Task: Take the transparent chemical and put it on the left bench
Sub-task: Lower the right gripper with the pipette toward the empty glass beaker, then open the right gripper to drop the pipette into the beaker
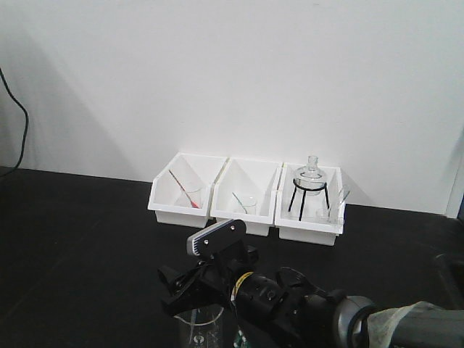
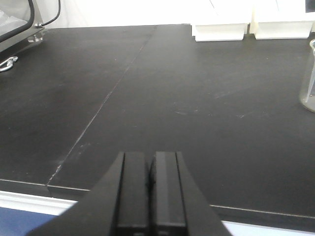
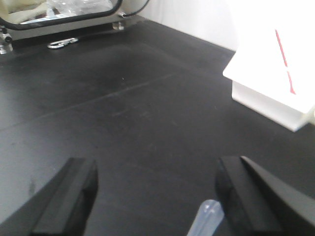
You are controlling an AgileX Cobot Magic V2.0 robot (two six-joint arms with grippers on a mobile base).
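The transparent chemical is a whitish pipette; its bulb end (image 3: 204, 220) pokes up between my right gripper's fingers, close to the right-hand finger (image 3: 236, 191). My right gripper (image 3: 156, 169) is open around it and low over the black left bench (image 3: 123, 113). In the front view the right gripper (image 1: 185, 286) hangs over a clear beaker (image 1: 197, 328) at the bottom edge. My left gripper (image 2: 151, 160) is shut and empty over the bench's front edge (image 2: 266, 216). The bench (image 1: 72, 239) carries three white bins.
The left bin (image 1: 167, 205) holds a red pipette (image 1: 185, 190); the middle bin (image 1: 243, 217) holds a small beaker; the right bin (image 1: 308, 230) holds a flask on a black tripod (image 1: 310, 181). A glass beaker (image 2: 309, 78) stands at the right. Metal-framed equipment (image 3: 59, 12) stands at far left.
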